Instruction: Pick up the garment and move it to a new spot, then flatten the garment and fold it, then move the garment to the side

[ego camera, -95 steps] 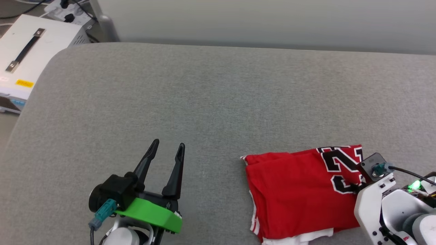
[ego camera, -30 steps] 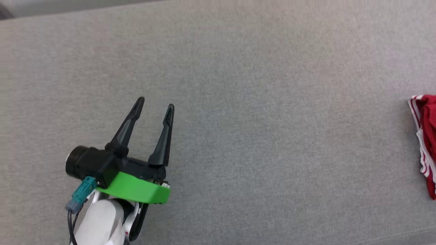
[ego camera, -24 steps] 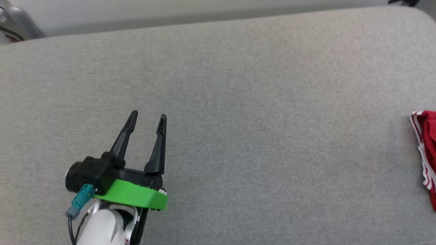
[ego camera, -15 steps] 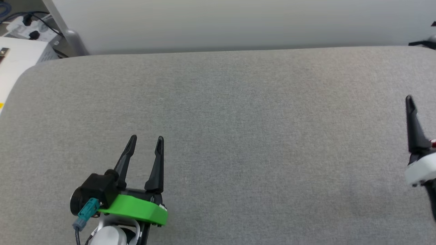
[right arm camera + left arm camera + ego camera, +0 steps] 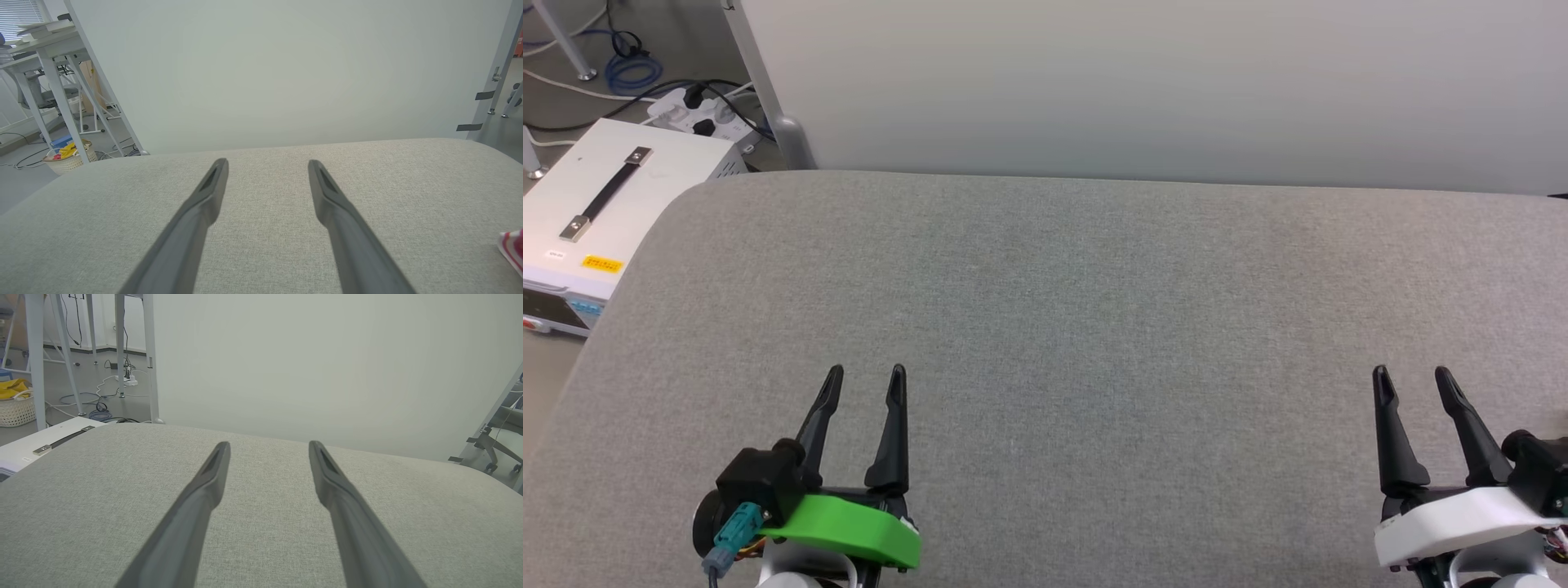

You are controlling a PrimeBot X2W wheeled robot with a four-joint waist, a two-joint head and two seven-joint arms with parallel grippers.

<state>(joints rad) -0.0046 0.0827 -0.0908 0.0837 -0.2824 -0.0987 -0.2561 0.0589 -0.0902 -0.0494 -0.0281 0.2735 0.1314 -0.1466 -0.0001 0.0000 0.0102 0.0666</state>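
Grey woven cloth covers the long padded table (image 5: 1094, 310). The head camera has swung back to face its middle, so the shift of the whole picture is the camera's doing, not the table's. At far left, beyond the table's rounded corner, sits a white boxy case with a black strap handle (image 5: 605, 196). A white power strip (image 5: 698, 110) and dark cables lie on the floor behind it. Next comes the left gripper (image 5: 865, 374) on its green mount, its two dark fingers spread apart and empty above the cloth, much as it has been for the last few seconds. Across the bare middle, the right gripper (image 5: 1411, 374) on its white mount now mirrors it, released and holding nothing. A few seconds ago that arm was bent over the folded jersey. The red jersey T-shirt with red-and-white striped trim (image 5: 512, 247) lies on the table off to the right of the right gripper, with a striped corner at the right edge of the right wrist view. I judge that the fold and the move aside are done and both arms are back at rest. Most of the garment is cut off by the frame, so its lettering and whether the fold has held cannot be made out.
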